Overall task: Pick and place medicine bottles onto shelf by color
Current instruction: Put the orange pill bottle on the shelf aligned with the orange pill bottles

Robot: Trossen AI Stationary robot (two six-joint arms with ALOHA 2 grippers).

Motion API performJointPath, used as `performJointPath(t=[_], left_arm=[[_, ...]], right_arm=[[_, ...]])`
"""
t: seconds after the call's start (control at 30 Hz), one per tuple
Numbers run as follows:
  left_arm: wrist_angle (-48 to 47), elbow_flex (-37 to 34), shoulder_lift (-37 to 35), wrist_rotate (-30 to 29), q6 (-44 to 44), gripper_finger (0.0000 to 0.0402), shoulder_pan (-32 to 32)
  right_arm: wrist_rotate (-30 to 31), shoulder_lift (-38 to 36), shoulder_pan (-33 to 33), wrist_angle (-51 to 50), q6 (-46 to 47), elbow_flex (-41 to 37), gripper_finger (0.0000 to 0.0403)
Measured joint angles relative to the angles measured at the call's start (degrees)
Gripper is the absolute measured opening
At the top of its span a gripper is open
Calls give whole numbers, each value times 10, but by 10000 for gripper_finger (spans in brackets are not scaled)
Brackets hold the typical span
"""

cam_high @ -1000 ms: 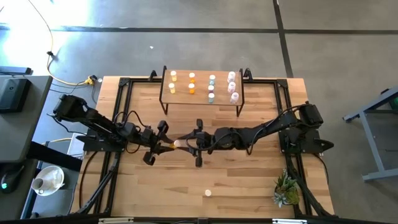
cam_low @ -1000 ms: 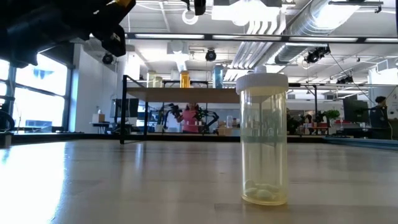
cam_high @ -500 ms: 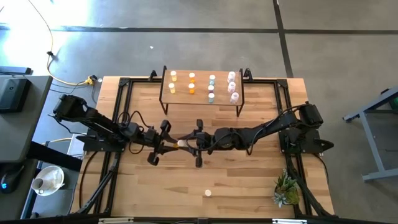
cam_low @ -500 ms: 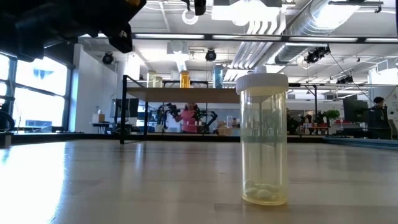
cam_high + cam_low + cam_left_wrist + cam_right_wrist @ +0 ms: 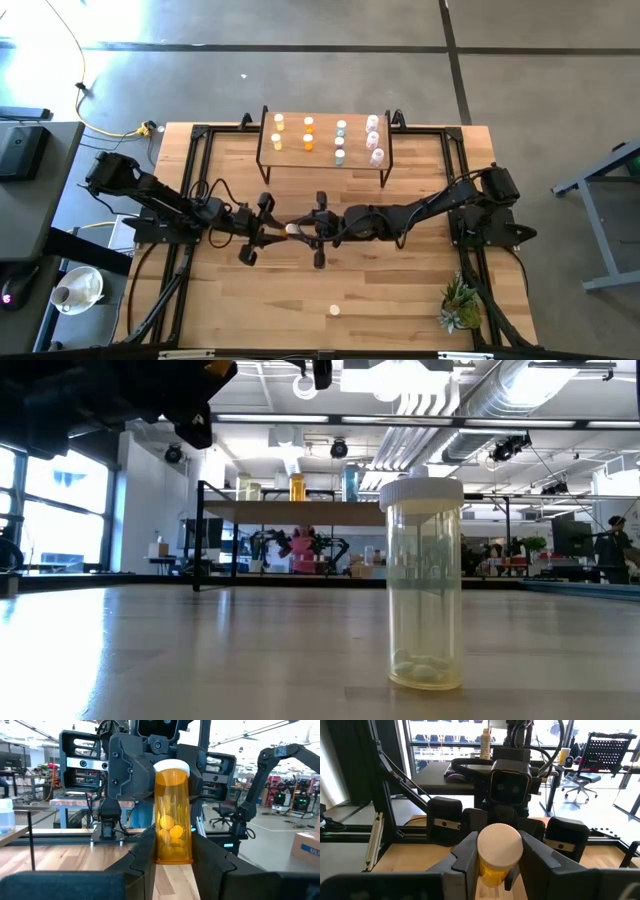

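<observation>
An orange medicine bottle (image 5: 173,815) with a white cap stands upright in the air above the table's middle (image 5: 291,229). My left gripper (image 5: 272,232) and my right gripper (image 5: 305,229) face each other across it, both shut on it. The shelf (image 5: 325,160) stands at the table's far edge and carries several bottles in colour groups, upright on their bases. A yellowish bottle (image 5: 335,310) stands upright near the front edge and looms large in the low view (image 5: 425,585). My left gripper pinches the bottle's lower body (image 5: 161,851) between its two fingers, coming level from the table's left side. The bottle stands upright in the hold, cap up, clear of the table. My right gripper has its two fingers (image 5: 467,855) on either side of the white cap (image 5: 486,851) and the top of the body. It comes level from the table's right side. The bottle stays upright between the fingers.
A small green plant (image 5: 460,305) sits at the near right corner. Black frame rails (image 5: 190,180) run along the table's left and right sides. Bare wood lies between the grippers and the yellowish bottle.
My right gripper has closed its fingers onto the top of the orange bottle. My left gripper has kept its hold, and the bottle has stayed up in the same place.
</observation>
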Motion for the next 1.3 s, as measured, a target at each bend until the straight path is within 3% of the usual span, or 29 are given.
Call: performJointPath(t=[0.13, 0.53, 0.93, 1.3], left_arm=[[-3, 0, 0, -10, 1, 107, 0], [-46, -7, -2, -17, 11, 212, 0], [-90, -46, -111, -92, 30, 215, 0], [-123, -68, -160, -107, 30, 216, 0]], right_arm=[[1, 0, -1, -4, 7, 0, 99], [34, -4, 0, -21, -4, 0, 99], [125, -43, -6, -61, -26, 2, 99], [237, -67, -54, -53, -27, 11, 99]])
